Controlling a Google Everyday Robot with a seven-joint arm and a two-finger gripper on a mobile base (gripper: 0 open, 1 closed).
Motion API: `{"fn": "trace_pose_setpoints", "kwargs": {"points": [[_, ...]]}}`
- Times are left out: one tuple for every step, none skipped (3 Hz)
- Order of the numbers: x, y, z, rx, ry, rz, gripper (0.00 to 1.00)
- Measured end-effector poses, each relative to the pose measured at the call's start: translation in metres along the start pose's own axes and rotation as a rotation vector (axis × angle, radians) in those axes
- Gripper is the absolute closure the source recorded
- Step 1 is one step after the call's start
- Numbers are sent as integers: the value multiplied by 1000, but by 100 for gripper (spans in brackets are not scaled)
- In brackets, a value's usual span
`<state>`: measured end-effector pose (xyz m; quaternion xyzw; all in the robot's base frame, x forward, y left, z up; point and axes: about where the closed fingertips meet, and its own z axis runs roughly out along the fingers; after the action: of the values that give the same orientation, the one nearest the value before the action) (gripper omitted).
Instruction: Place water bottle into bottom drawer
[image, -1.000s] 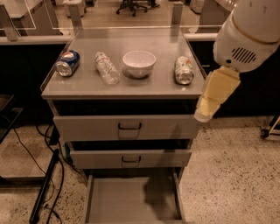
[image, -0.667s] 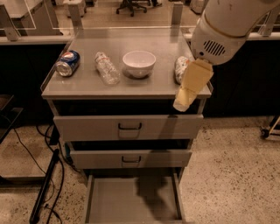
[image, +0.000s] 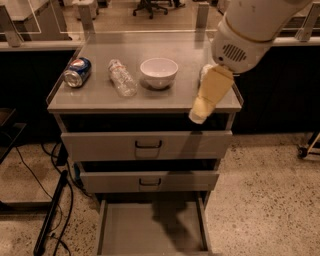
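The water bottle (image: 122, 77), clear and crinkled with a pale label, lies on its side on the cabinet top between a blue can and a white bowl. The bottom drawer (image: 151, 229) is pulled out, a shallow grey tray with nothing in it. My gripper (image: 197, 116) hangs from the white arm at the right front of the cabinet top, well to the right of the bottle. It holds nothing that I can see.
A blue Pepsi can (image: 77, 72) lies at the left of the cabinet top (image: 90, 100). A white bowl (image: 159, 72) stands in the middle. A silver can is mostly hidden behind my arm. Two upper drawers (image: 147, 145) are shut. Cables lie on the floor at left.
My arm and gripper have moved left, from beside the cabinet's right edge to over its right front corner, covering the silver can. The bottle has not moved.
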<state>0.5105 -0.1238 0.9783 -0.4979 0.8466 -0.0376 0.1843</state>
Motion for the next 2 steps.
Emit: {"fn": "trace_pose_setpoints", "kwargs": {"points": [[-18,-6,12,-14,19,100,0],[-18,-6,12,-13,18,101,0]]}}
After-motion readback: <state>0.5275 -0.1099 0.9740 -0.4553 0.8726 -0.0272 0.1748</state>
